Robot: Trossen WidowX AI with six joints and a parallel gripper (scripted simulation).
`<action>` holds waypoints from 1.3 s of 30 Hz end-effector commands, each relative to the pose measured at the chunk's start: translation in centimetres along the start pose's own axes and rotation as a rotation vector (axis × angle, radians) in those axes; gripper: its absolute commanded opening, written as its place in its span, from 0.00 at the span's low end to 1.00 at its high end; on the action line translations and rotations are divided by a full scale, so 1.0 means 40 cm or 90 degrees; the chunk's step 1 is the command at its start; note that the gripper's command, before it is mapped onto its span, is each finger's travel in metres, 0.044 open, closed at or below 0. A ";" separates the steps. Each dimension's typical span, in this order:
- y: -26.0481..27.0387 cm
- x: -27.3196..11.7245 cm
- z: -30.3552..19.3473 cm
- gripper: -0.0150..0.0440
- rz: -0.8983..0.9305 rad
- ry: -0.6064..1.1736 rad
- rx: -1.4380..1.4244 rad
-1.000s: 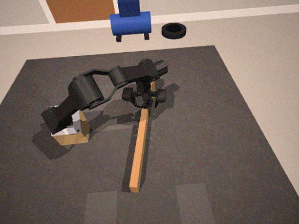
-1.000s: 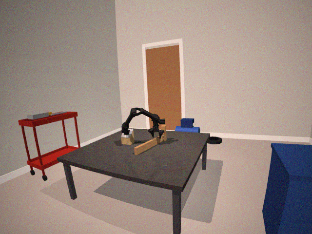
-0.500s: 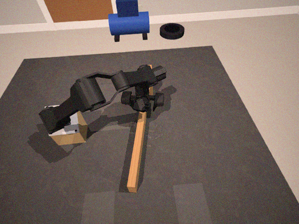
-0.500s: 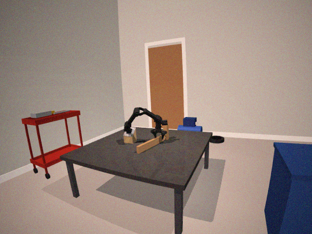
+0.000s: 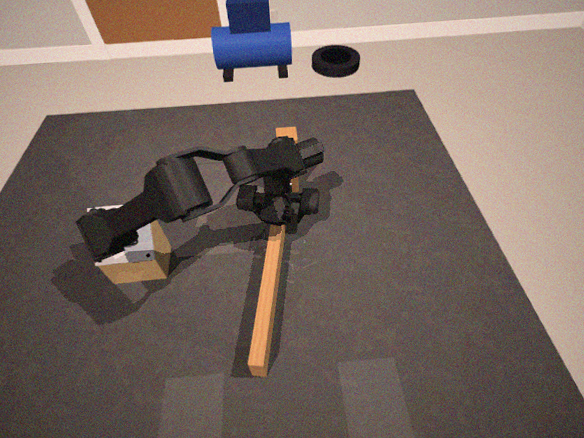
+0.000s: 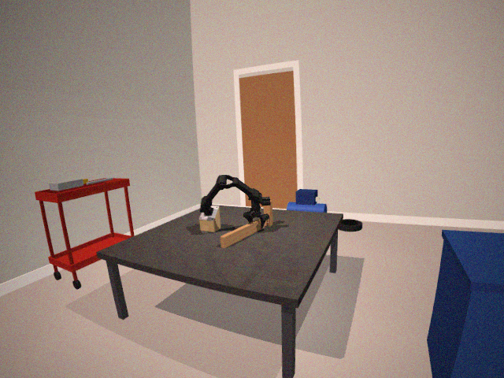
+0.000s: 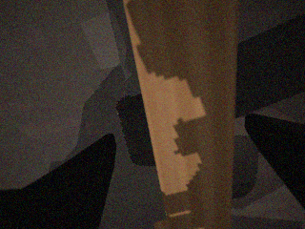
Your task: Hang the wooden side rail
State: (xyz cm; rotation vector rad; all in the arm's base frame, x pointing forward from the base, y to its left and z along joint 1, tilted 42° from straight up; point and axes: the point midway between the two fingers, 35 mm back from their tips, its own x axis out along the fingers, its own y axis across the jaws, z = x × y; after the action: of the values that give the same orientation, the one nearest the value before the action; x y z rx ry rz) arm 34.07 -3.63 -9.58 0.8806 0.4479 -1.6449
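The wooden side rail [image 5: 267, 301] [image 6: 240, 235] [image 7: 167, 105] lies lengthwise on the table [image 5: 416, 290] [image 6: 203, 260], its near end on the table top. Its other end is near the upright headboard post [image 5: 286, 131] [image 6: 270, 210], under the arm. My gripper [image 5: 283, 220] [image 6: 257, 221] [image 7: 178, 130] is open, low over the rail near its post end. In the wrist view the dark fingers stand apart, one on each side of the rail, with gaps. The hooks, pins and slot cannot be made out; whether the hooks sit on the pins cannot be told.
The arm's base stands on a wooden block [image 5: 135, 271] [image 6: 209, 225] with a light top, left of the rail. The arm arches from there to the post. A red cart [image 6: 83, 189], a blue compressor [image 5: 252, 45] and a black tyre [image 5: 336, 69] are off the table.
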 end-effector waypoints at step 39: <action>0.020 0.003 -0.001 0.25 0.001 -0.003 -0.080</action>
State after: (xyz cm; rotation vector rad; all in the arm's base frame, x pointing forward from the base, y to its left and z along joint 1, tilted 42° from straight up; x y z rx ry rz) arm 34.24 -3.65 -9.72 0.8136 0.5238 -1.6203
